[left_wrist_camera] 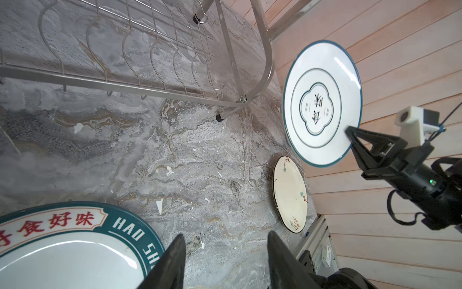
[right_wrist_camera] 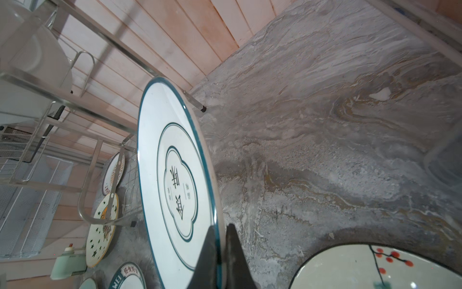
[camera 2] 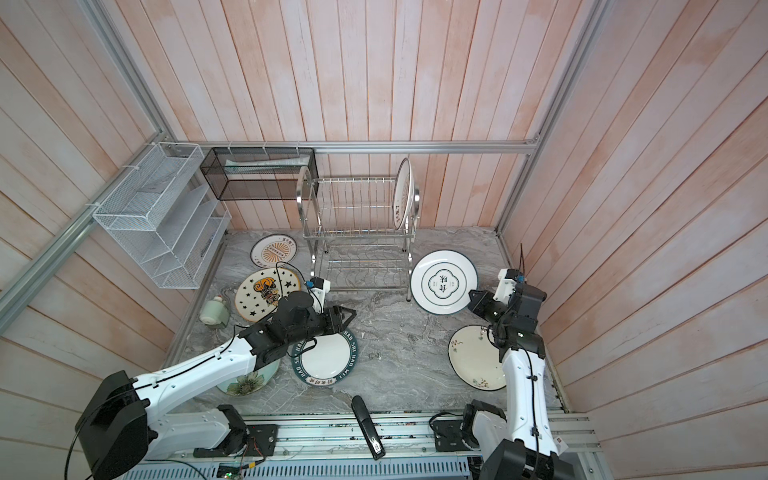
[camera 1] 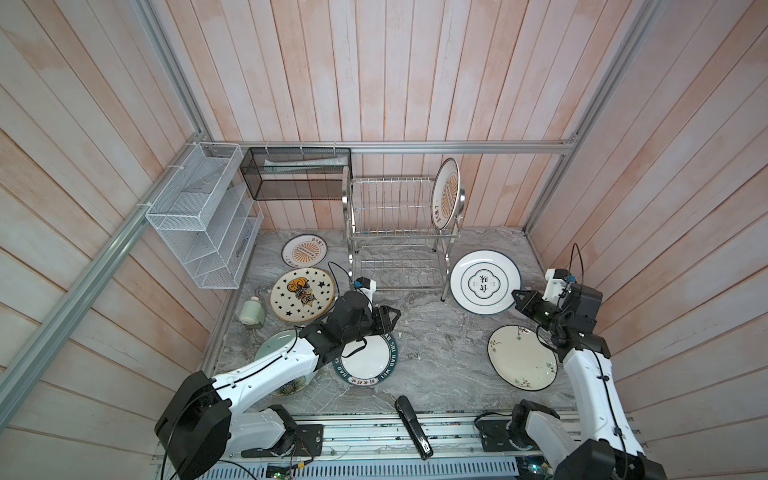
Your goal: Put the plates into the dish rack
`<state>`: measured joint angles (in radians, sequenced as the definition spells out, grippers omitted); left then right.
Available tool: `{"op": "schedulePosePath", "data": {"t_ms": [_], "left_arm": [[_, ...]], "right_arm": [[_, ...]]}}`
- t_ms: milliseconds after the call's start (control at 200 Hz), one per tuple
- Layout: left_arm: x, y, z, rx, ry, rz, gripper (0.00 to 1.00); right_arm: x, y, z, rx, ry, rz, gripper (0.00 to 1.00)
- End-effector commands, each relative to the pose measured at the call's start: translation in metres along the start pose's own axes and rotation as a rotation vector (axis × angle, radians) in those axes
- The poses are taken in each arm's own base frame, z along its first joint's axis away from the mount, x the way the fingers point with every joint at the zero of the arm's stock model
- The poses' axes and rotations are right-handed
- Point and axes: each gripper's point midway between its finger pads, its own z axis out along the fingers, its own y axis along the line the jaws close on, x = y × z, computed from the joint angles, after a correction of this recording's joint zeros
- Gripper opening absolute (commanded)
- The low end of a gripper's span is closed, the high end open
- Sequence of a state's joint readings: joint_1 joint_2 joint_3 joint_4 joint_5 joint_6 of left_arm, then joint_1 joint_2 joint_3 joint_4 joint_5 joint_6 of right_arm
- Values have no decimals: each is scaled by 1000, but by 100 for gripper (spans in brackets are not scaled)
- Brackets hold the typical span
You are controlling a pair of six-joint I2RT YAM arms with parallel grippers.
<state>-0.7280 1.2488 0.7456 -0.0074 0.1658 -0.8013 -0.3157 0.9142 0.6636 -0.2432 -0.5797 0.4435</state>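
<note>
One sunburst plate (camera 1: 446,193) stands slotted in the dish rack (camera 1: 390,235), the right gripper (right_wrist_camera: 220,231) clamps the teal-rimmed white plate (camera 1: 485,281) raised beside it, five plates (camera 1: 302,294) lie on the counter (camera 1: 432,332), and the left gripper (left_wrist_camera: 226,242) hovers parted, empty.

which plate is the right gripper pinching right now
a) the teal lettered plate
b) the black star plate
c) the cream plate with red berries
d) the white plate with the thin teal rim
d: in the right wrist view the right gripper is shut on the edge of the white plate with the thin teal rim, one finger on each face.
</note>
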Motion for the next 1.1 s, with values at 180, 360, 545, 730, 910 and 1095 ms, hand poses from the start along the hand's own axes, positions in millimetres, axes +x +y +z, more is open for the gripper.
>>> {"op": "schedulePosePath", "data": {"t_ms": [180, 360, 545, 730, 910, 1095], "left_arm": [[-15, 24, 2, -37, 15, -10, 54], [-9, 24, 13, 0, 37, -21, 54], [-8, 21, 16, 34, 27, -23, 53], [-4, 24, 17, 37, 34, -35, 53], [-2, 31, 20, 3, 46, -41, 52], [-1, 27, 23, 28, 53, -45, 49]], "right_arm": [[44, 32, -4, -174, 118, -21, 0], [72, 59, 6, -271, 175, -31, 0], [98, 77, 25, -345, 236, -41, 0], [115, 94, 38, -385, 272, -54, 0], [124, 107, 41, -434, 291, -54, 0], [129, 118, 41, -476, 310, -54, 0]]}}
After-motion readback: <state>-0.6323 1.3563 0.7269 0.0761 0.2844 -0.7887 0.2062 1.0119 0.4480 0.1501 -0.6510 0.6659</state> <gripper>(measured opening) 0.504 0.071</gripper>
